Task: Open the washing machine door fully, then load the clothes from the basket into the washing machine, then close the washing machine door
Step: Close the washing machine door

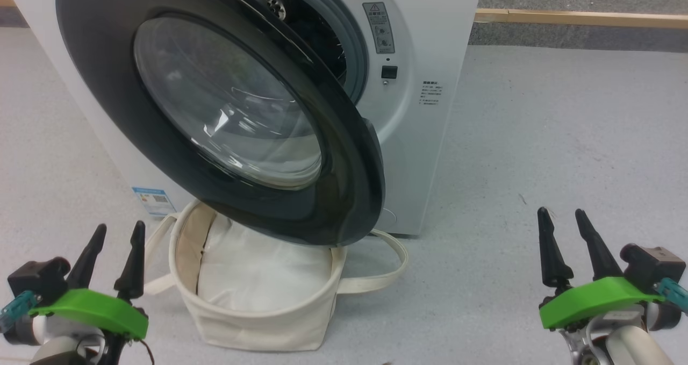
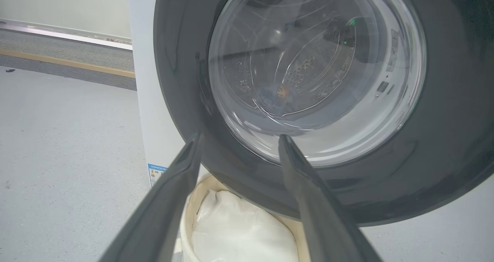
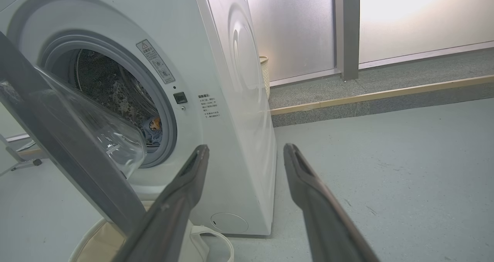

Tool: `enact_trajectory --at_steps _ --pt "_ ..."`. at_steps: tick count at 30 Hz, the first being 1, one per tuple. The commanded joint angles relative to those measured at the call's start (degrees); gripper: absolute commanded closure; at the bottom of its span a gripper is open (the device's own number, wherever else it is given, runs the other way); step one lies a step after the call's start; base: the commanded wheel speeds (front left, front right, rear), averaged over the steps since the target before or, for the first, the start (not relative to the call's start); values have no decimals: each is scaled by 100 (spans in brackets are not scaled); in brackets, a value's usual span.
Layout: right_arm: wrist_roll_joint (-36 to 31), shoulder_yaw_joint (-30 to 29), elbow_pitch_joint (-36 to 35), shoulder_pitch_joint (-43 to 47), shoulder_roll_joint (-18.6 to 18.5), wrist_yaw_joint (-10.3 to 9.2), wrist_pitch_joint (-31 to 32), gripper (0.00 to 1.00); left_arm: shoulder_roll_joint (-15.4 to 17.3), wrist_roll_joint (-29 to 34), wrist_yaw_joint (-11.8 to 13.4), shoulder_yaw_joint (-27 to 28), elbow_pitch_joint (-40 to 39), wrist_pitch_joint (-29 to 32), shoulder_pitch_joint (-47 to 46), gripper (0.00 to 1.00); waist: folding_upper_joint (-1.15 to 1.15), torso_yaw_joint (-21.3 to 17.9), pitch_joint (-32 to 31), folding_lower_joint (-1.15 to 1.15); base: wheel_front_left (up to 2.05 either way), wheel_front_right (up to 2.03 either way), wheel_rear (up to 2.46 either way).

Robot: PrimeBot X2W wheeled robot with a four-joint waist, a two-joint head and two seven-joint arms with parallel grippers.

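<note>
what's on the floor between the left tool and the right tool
The basket, nearer the left tool, partly under the washing machine door; from it to the right tool is bare floor. Head view shows it.

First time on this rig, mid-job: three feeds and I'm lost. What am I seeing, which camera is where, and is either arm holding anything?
The wide picture comes from the robot's head, looking down at a white washing machine on a grey floor. Its round door stands partly open, hanging over a cream basket that holds a white cloth. At lower left and lower right are the left gripper and right gripper, each with two dark prongs; both sets of jaws are open and hold nothing. The other two pictures come from a camera on each wrist, looking along that arm's prongs. The right wrist picture shows a blue garment lying in the drum.
</note>
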Motion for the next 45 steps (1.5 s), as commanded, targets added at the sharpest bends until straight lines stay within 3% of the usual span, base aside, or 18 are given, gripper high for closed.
enact_trajectory --at_steps 1,19,20,21,22,28,39,45 --pt "-48 39 -183 -38 -63 2 -71 0 176 49 -32 252 -205 -69 -250 0 0 -1 -4 0 0 0 0" --pt "-26 77 -167 -28 -89 2 -71 0 146 69 -33 461 -325 -70 -198 0 0 54 -35 0 0 0 0" --pt "-29 81 -180 -36 -103 2 -71 8 147 60 -33 484 -337 -70 -204 0 0 66 -38 0 0 0 0" --pt "-32 81 -200 -44 -123 2 -71 98 150 49 -33 513 -353 -70 -211 0 0 80 -41 0 0 0 0" --pt "-43 66 -233 -57 -150 2 -71 100 156 42 -33 545 -366 -70 -219 0 0 103 -44 0 0 0 0" --pt "-148 30 -479 -162 -251 2 -71 100 186 64 -33 581 -423 -70 -314 0 0 353 -63 0 0 0 0" --pt "49 2348 -258 -1069 -216 2 -13 100 185 -23 -33 507 -326 -70 -384 0 0 910 -27 0 0 0 0" --pt "275 2929 267 -1672 -133 2 -15 100 84 -73 -33 336 -365 -70 -458 0 0 1201 57 0 0 0 0"
